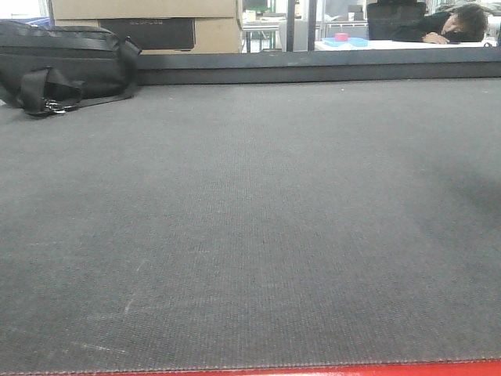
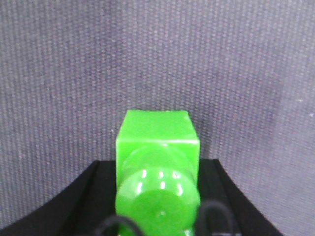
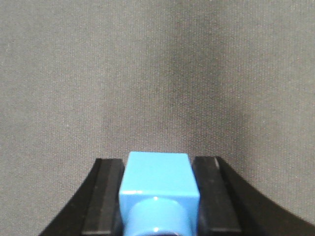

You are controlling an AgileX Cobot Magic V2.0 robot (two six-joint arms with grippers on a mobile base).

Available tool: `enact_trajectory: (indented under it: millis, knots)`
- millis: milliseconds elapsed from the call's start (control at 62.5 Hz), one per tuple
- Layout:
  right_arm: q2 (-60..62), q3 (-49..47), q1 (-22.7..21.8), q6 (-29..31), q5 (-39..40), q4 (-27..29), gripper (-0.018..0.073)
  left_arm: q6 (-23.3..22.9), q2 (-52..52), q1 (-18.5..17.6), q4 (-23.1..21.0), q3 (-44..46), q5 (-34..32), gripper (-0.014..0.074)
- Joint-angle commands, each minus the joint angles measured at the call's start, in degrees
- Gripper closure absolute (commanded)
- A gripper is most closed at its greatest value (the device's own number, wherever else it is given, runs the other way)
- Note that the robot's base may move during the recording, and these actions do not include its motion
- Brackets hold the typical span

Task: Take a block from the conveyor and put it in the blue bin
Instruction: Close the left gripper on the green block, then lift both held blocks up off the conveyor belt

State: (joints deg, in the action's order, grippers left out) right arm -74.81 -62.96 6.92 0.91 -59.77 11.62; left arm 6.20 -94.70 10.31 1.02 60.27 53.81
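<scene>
Claws (image 2: 157,167) (image 3: 158,164) grip two blocks: green block (image 2: 157,140), blue block (image 3: 158,179).

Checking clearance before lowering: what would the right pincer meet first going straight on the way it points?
The conveyor belt, bare ahead; the blue block clamped in the right pincer would likely touch it first. Distance is unclear.

The green block (image 2: 157,142) runs off the bottom of the left wrist picture, and the left gripper (image 2: 157,164) holding it is mostly out of frame too. The blue block (image 3: 158,177) and the right gripper (image 3: 158,162) pinching it are cut off the same way at the bottom. In the front view the black bag (image 1: 63,66) goes off the left edge, the cardboard boxes (image 1: 145,19) off the top, the person (image 1: 450,25) far back has the face tucked down, and the little pink thing (image 1: 341,37) is too small to tell.
</scene>
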Motion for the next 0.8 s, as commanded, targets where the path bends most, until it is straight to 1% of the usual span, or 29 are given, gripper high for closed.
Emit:
enact_trajectory:
  millis: [0, 112, 176, 288, 352, 464, 576, 640, 704, 784]
  knots:
    - [0.86, -0.27, -0.04, 0.61, 0.55, 0.03, 0.0715, -0.21, 3.29, -0.45, -1.75, 0.51, 0.21, 0.0708]
    - [2.69, -0.27, 0.89, 3.03, 1.0, 0.03, 0.0715, -0.21, 9.88, -0.43, -2.36, 0.16, 0.46, 0.0708]
    - [4.7, 0.05, 1.51, 3.69, 2.67, 0.03, 0.0715, -0.21, 14.3, -0.43, -2.36, -0.73, -1.5, 0.0708]
    - [9.05, 2.58, 2.42, 3.69, 9.03, 0.03, 0.0715, -0.21, 23.23, -0.43, -5.31, -4.02, -7.75, 0.0708]
    - [12.23, 5.05, 2.52, 3.69, 13.46, 0.13, 0.0715, -0.21, 29.28, -0.43, -7.05, -7.15, -13.12, 0.0708]
    - [17.89, 11.42, 2.52, 3.69, 21.25, 0.13, 0.0715, -0.21, 39.87, -0.43, -8.11, -13.62, -22.16, 0.0708]
    - [24.25, 20.13, 2.52, 3.69, 29.33, 0.13, 0.0715, -0.21, 48.93, -0.43, -8.08, -19.26, -27.75, 0.0708]
    - [28.08, 25.27, 2.52, 3.69, 33.59, 0.13, 0.0715, -0.21, 53.03, -0.43, -8.08, -21.7, -28.86, 0.0708]
    - [31.37, 29.34, 2.52, 3.69, 36.85, 0.13, 0.0715, -0.21, 57.77, -0.43, -8.08, -23.93, -28.63, 0.0708]
    - [35.83, 33.73, 2.52, 3.69, 38.95, 0.13, 0.0715, -0.21, 61.73, -0.48, -8.13, -25.65, -28.63, 0.0708]
